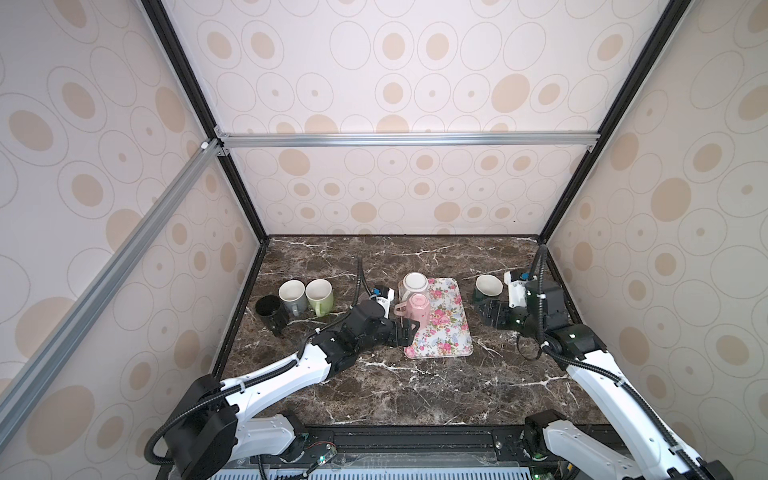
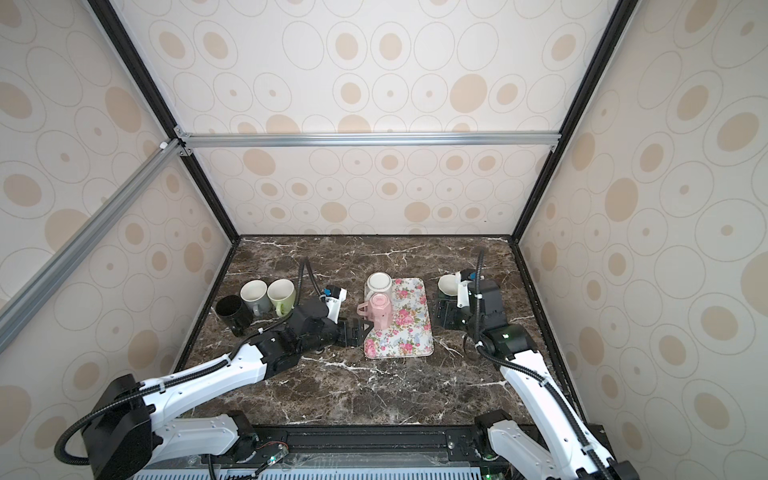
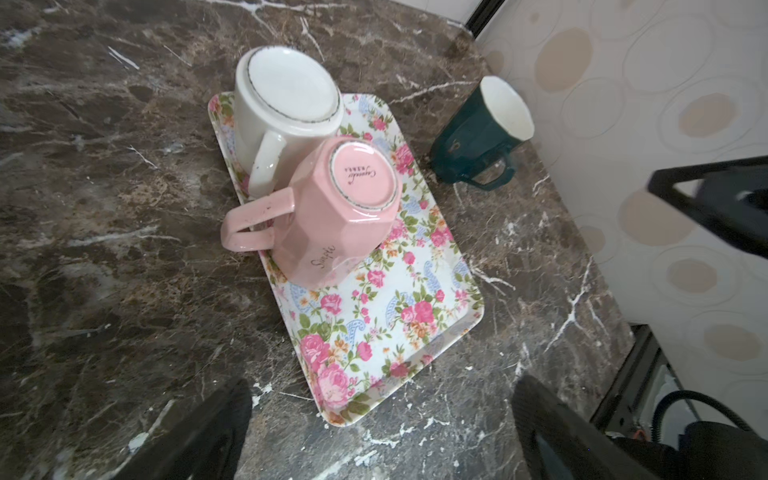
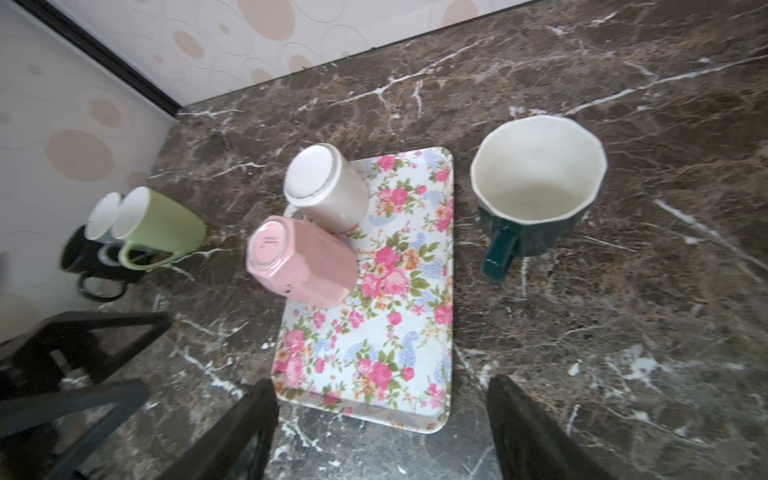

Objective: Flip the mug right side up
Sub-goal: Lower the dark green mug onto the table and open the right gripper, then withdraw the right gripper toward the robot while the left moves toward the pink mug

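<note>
Hiding its rim, pink mug (image 3: 328,224) sits inverted on floral tray (image 3: 415,332).

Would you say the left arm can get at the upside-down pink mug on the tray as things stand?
Likely yes: the open left end effector is right beside the pink mug, with nothing between them.

In the right wrist view, the grey ceramic mug (image 4: 101,214) is mostly hidden behind the light green ceramic mug (image 4: 166,228), and the black ceramic mug (image 4: 75,259) shows only in part. The left gripper (image 4: 153,357) is blurred there and cut off by the picture's edge. In a top view, the right arm (image 2: 478,303) covers part of the dark green faceted mug (image 2: 446,284).
</note>
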`<action>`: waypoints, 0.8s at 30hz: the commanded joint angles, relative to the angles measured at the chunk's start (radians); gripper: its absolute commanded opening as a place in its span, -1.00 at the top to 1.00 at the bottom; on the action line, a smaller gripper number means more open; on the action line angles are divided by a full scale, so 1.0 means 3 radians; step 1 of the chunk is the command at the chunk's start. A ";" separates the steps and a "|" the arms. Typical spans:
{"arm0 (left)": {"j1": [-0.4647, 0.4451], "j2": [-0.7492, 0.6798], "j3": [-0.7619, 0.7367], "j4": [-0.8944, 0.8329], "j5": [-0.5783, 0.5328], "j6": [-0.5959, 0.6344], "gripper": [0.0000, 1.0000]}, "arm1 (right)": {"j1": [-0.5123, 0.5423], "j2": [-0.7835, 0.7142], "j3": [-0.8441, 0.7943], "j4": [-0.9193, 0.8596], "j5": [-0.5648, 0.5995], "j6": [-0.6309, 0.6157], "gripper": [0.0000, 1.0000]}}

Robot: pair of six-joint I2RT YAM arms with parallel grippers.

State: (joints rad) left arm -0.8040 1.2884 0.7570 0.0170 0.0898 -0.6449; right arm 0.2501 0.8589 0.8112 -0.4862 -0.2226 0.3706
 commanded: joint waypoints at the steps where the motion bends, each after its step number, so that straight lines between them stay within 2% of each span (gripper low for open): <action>1: 0.0011 0.0179 0.0354 -0.0025 -0.0021 0.0344 -0.97 | -0.0024 -0.0292 -0.0167 -0.0043 -0.0496 0.0203 -0.64; 6: 0.0016 0.0495 0.0714 -0.0173 -0.0155 0.0616 -0.97 | -0.0027 -0.0552 -0.0244 -0.0170 -0.0751 0.0309 -0.65; 16: 0.0100 0.1133 0.1219 -0.0264 -0.0077 0.0817 -0.97 | -0.0026 -0.1170 -0.0475 -0.0485 -0.0776 0.0528 -0.69; 24: 0.0129 0.1427 0.1407 -0.0207 -0.0029 0.0917 -0.97 | -0.0025 -0.1539 -0.0687 -0.0728 -0.0804 0.0637 -0.69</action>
State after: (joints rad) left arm -0.7738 1.6970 1.1187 -0.0402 0.0696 -0.4133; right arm 0.2489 0.4294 0.6205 -0.6598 -0.4530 0.5419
